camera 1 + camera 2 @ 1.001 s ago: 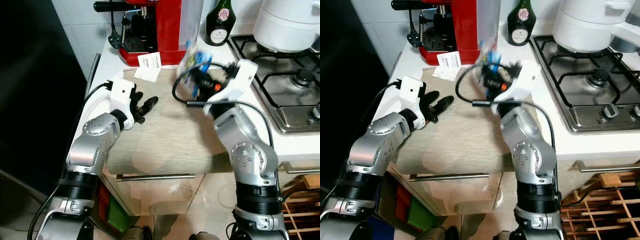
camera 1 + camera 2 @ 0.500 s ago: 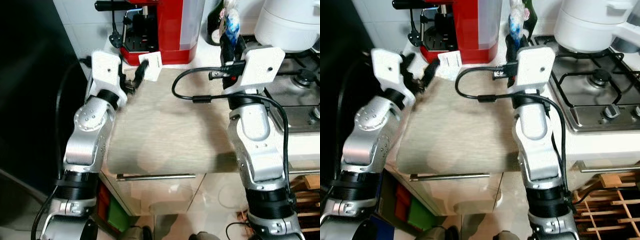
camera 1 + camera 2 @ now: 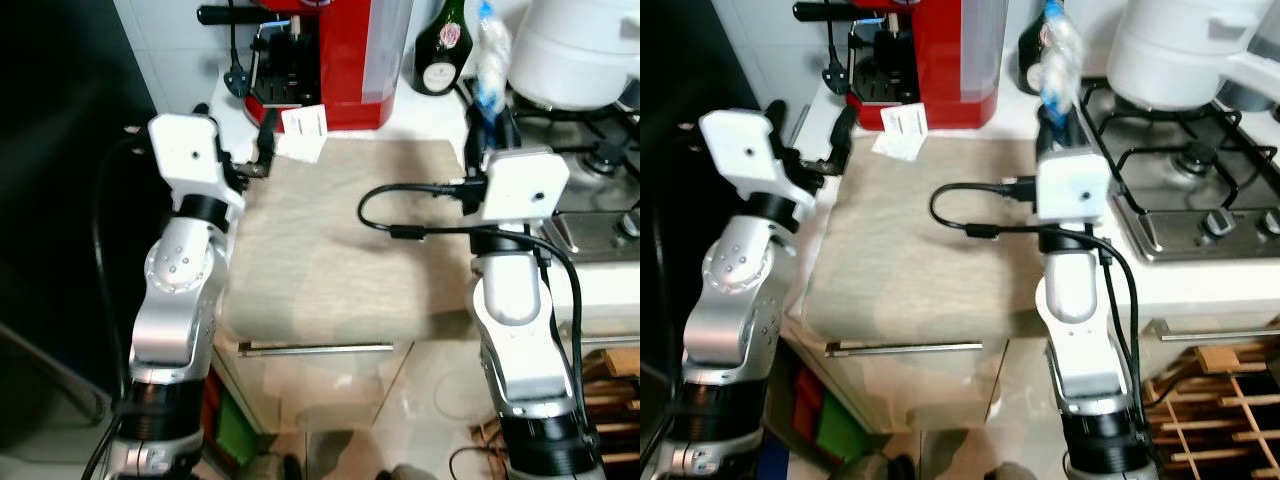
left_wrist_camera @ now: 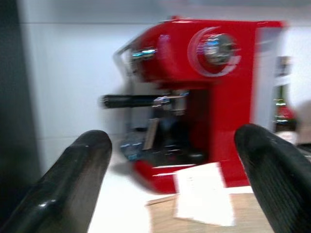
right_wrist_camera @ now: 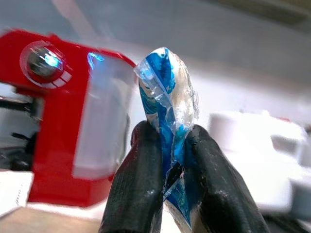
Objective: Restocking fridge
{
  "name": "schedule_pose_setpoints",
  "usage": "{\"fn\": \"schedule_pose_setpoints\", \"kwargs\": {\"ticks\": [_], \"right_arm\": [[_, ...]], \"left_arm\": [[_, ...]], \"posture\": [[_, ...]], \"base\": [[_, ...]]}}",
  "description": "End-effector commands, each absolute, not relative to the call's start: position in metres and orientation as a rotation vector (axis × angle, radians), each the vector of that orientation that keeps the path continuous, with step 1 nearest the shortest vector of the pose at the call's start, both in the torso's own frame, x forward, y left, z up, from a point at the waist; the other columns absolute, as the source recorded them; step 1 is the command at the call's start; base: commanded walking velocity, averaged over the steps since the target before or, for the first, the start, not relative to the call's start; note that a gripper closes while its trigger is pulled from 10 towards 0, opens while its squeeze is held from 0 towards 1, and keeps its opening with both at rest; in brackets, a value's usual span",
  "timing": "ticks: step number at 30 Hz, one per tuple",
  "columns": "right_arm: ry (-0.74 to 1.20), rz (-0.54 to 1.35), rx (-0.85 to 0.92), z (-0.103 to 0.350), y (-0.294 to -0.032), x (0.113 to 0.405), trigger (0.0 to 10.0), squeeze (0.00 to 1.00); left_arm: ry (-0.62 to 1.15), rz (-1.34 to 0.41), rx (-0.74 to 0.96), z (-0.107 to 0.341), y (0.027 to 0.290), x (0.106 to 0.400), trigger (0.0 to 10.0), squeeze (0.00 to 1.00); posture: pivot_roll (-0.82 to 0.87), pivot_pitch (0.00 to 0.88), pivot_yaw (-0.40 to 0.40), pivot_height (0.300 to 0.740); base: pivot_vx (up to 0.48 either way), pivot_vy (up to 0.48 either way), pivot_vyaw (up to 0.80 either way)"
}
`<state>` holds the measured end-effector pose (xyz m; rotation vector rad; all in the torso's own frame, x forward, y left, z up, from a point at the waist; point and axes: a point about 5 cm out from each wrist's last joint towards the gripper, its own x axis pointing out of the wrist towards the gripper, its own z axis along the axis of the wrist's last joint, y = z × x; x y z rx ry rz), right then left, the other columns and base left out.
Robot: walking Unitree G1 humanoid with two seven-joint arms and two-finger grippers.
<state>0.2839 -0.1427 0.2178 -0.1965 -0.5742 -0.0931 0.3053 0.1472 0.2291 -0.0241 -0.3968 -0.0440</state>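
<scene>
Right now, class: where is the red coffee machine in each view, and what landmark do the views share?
Left eye: machine top centre, at the counter's back.
Right eye: machine at the top, left of centre.
Left wrist: machine framed between the open fingers.
Right wrist: machine behind the gripped packet.
Landmark: the white slip at its foot.

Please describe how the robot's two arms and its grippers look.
Both arms are silver metal with round joints and ribbed black cuffs lower down. Each wrist carries a white boxy camera housing with a looping black cable. The left gripper and right gripper each have two long, glossy black fingers with rounded tips.
</scene>
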Motion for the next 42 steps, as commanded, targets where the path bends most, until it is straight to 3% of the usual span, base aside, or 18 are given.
{"fn": "schedule_pose_setpoints", "kwargs": {"ticks": [1,2,3,5,20,24,34,42], "right_arm": [[-0.559,-0.106,-0.132,0.216,-0.148,0.287,0.0,0.1],[-0.541,-0.104,-0.114,0.213,-0.15,0.289,0.0,0.1],[-0.512,-0.104,-0.076,0.209,-0.151,0.291,0.0,0.0],[-0.471,-0.088,-0.008,0.204,-0.152,0.297,0.0,0.0],[-0.497,-0.017,0.022,0.212,-0.147,0.311,0.0,0.0],[-0.405,0.009,0.051,0.195,-0.147,0.314,0.0,0.0],[-0.471,0.023,-0.025,0.206,-0.146,0.313,0.0,0.0],[-0.479,0.029,-0.036,0.208,-0.144,0.314,0.0,0.0]], "left_arm": [[-0.363,0.039,-0.008,0.223,0.158,0.306,10.0,0.0],[-0.356,0.057,0.004,0.222,0.16,0.307,10.0,0.0],[-0.355,0.054,0.005,0.221,0.161,0.307,10.0,0.0],[-0.356,0.032,0.018,0.22,0.157,0.308,10.0,0.0],[-0.329,0.035,0.057,0.219,0.155,0.321,10.0,0.0],[-0.295,0.033,0.053,0.21,0.154,0.323,10.0,0.0],[-0.291,0.027,0.036,0.208,0.151,0.326,10.0,0.0],[-0.287,0.017,0.021,0.208,0.15,0.329,10.0,0.0]], "posture": [[-0.07,0.017,0.028,0.74],[-0.07,0.017,0.027,0.74],[-0.07,0.017,0.025,0.74],[-0.07,0.01,0.02,0.74],[-0.06,0.0,0.028,0.74],[-0.06,0.0,0.028,0.74],[-0.07,0.0,0.026,0.74],[-0.07,0.0,0.026,0.74]], "base": [[0.0,0.0,0.0],[0.0,0.0,0.0],[0.0,0.0,0.0],[0.0,0.0,0.0],[0.0,0.0,0.0],[0.0,0.0,0.0],[0.0,0.0,0.0],[-0.354,0.0,0.0]]}}
